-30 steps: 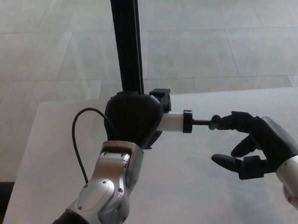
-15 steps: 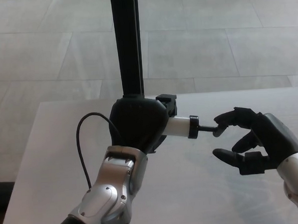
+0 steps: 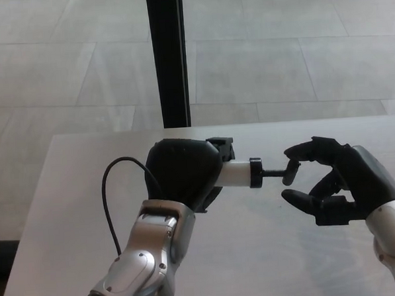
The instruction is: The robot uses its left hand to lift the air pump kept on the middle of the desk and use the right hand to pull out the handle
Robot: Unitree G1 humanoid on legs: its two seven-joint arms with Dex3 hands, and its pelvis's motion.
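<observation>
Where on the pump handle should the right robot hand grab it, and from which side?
Grip the small knob at the end of the pump handle, coming from the robot's right along the line of the rod. The thin rod sticks out sideways from the white pump body held in the left robot hand, so the knob faces the right robot hand.
</observation>
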